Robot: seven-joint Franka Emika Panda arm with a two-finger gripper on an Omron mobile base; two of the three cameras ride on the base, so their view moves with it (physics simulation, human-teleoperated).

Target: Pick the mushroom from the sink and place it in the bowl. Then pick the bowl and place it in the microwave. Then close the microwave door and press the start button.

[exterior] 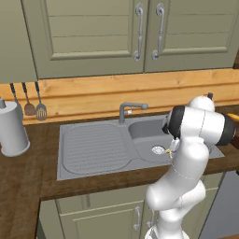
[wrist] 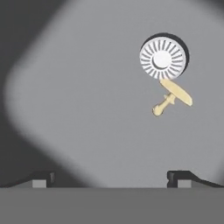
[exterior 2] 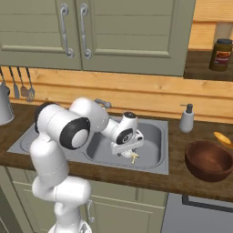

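Still step one: gripper point(wrist: 111, 177) was released, empty, above the sink point(wrist: 87, 109); mushroom point(wrist: 171, 98) lay ahead-right, beside the drain point(wrist: 162, 57); shift over, descend.

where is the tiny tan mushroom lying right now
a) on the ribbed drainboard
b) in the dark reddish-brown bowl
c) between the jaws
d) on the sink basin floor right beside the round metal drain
d: the hand view shows the tiny tan mushroom on its side on the grey matte sink floor, next to the round metal drain, with the open jaws apart from it.
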